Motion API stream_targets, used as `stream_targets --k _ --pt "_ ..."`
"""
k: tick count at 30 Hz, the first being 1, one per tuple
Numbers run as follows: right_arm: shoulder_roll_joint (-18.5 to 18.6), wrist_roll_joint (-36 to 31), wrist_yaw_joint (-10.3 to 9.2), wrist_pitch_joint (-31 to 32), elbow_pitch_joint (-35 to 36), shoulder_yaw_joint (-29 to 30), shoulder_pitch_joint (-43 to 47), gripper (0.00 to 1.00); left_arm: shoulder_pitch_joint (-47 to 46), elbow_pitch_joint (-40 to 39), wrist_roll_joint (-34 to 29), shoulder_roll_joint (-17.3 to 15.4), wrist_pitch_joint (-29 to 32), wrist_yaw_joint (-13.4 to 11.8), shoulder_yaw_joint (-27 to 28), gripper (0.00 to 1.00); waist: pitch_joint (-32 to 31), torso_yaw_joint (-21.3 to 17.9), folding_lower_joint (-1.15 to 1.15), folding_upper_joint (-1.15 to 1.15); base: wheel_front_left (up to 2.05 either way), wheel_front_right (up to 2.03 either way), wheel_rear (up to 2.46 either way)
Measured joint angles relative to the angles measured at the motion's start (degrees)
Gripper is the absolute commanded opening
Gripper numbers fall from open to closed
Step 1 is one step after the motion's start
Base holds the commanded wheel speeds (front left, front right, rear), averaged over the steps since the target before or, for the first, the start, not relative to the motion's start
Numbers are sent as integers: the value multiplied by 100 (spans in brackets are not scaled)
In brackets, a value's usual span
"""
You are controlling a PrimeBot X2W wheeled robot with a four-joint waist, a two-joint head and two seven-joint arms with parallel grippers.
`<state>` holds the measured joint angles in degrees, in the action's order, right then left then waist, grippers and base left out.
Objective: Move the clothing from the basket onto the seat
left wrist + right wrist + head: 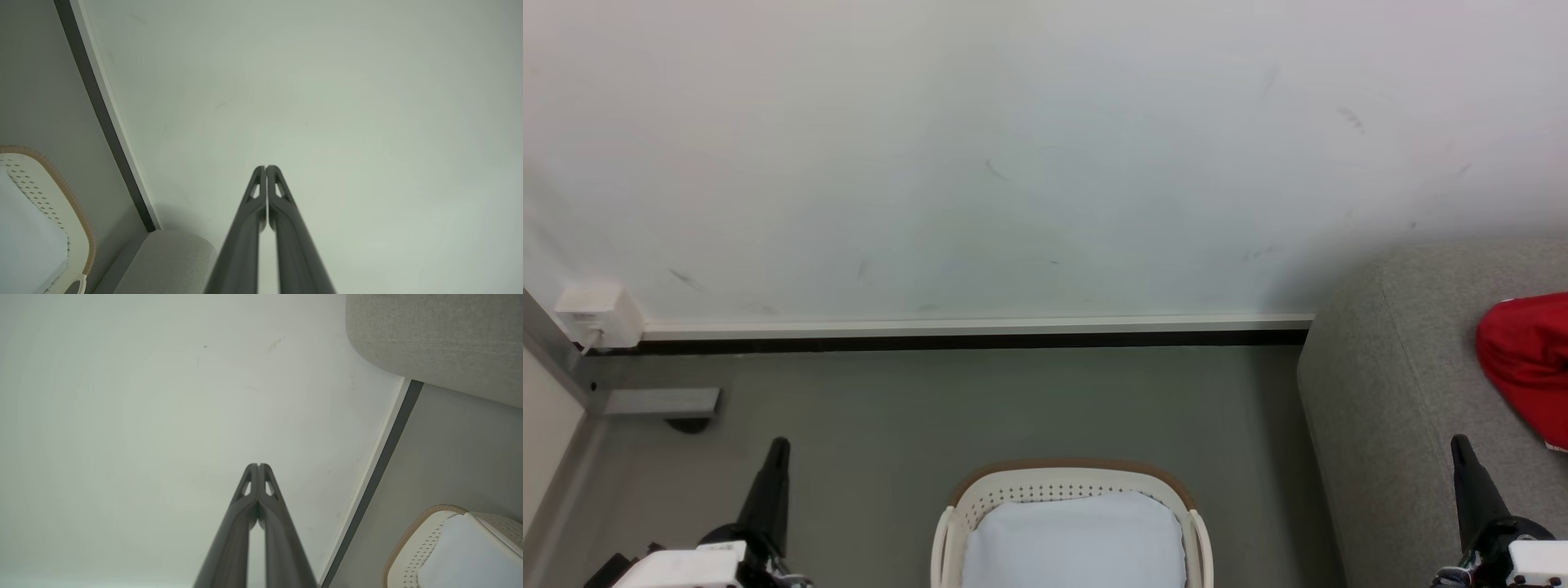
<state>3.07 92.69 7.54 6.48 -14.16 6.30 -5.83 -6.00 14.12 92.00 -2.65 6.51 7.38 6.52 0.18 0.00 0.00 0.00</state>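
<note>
- The wall (1013, 163): pale and scuffed, it takes the upper half of the head view. Both grippers point toward it.
- The floor (1013, 400): grey, it carries the basket and meets the wall at a dark skirting (972, 341).
- The seat (1388, 392): a light grey sofa on your right, its rounded end near the skirting.
- The basket (1070, 469): cream perforated plastic with a brown rim. It stands on the floor between the two grippers, somewhat nearer the left one. The frame edge cuts off its near part.
- The pad (1074, 543): pale bluish-white, it lies flat inside the basket. No red fabric shows on top of it. You cannot tell what lies in the part cut off.
- The clothing (1527, 367): one bright red garment rests on the seat, up and to the right of the right gripper, which is the nearer arm. It runs out of the frame, so its long axis cannot be told. Judged from its position, this piece is delivered.
- The left gripper (779, 446): jaws pressed together and empty, over the floor left of the basket.
- The right gripper (1460, 444): jaws pressed together and empty, at the seat's near side.
- Coming move, as a judgement: if a garment remains, you reach down and inward to the basket, and the jaws must part first.
</note>
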Motion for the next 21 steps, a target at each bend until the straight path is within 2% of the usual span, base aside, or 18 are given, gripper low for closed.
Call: stream_targets --k 21 --pt "-4 0 0 2 0 8 -1 0 -1 0 0 0 1 0 0 0 0 0 0 0 0 0 0"
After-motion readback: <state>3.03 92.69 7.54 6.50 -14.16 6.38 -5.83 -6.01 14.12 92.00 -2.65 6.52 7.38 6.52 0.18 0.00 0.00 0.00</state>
